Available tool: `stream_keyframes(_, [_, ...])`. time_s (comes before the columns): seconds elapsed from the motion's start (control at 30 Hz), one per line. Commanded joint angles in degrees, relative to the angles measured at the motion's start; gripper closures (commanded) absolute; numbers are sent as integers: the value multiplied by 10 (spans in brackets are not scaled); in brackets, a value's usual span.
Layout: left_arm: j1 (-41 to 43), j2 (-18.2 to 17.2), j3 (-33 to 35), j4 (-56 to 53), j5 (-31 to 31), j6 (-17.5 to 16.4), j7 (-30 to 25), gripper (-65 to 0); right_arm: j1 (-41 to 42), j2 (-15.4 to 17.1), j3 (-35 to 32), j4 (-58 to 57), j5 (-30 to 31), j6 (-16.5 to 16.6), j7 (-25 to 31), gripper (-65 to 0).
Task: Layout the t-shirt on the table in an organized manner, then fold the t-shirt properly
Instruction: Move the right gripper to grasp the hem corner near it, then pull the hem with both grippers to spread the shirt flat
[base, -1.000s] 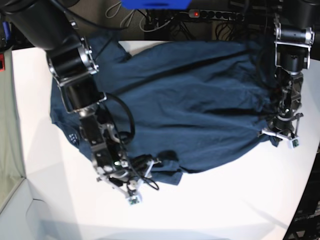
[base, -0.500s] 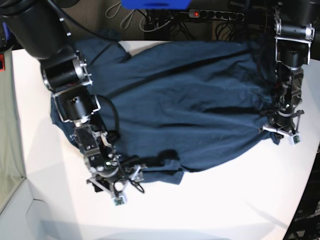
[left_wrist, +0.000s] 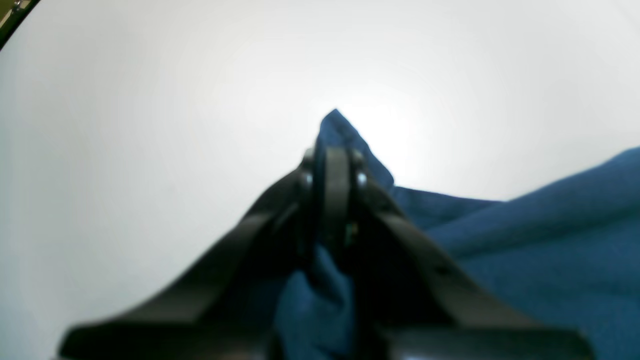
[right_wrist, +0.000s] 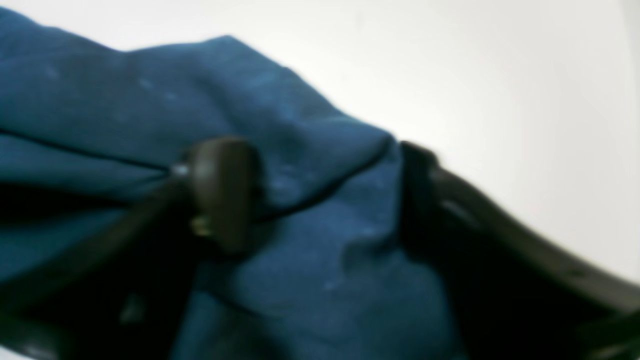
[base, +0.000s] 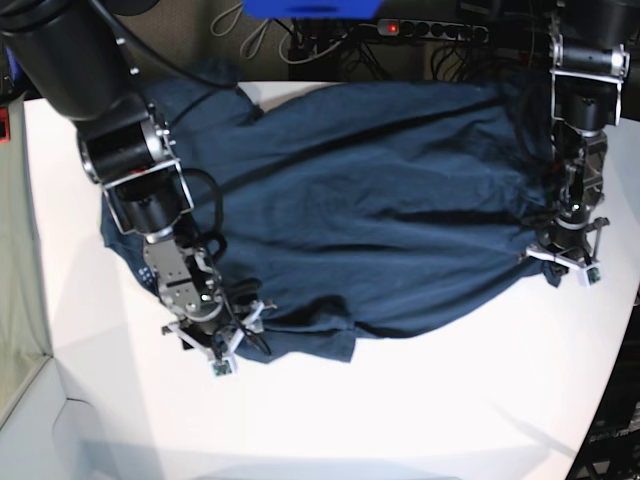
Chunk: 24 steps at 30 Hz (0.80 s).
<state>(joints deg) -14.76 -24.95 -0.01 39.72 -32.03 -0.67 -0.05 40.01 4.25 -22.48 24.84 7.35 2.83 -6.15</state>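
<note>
step: spreading | t-shirt (base: 380, 200) lies rumpled across bench (base: 420, 420) | left claw (left_wrist: 332, 165) clamped on a hem corner | right claw (right_wrist: 320, 195) agape astride a fold, gripping nothing | next: pinch fold, pull taut

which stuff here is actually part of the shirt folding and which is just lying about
In the job: the t-shirt, the table, the left gripper pinching its edge, the right gripper at its hem.

Lying about: power strip, cables, blue object.
</note>
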Motion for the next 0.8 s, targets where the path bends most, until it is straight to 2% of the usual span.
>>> stream_keyframes(0.0, [7,-9,1,-5,1,9,52,-2,16,6,1,5,-5,-3,-1,-290])
stream_keyframes(0.13, [7,-19,1,-5,-1,9,51,-2,16,22,6,6,-3,-3,-19,-7])
stream_keyframes(0.27, [7,-21,1,-8,3,9,50,-2,19,40,21,9,-2,-4,-39,-2])
stream_keyframes(0.43, [7,-30,1,-5,-1,8,50,-2,-3,55,124,83,-2,-4,-66,0])
stream_keyframes(0.57, [4,-31,0,-4,-1,8,50,-2,-34,51,204,193,-2,-4,-87,0])
stream_keyframes(0.77, [-7,-25,0,52,-2,9,53,-2,-44,34,214,243,-5,-3,-110,0])
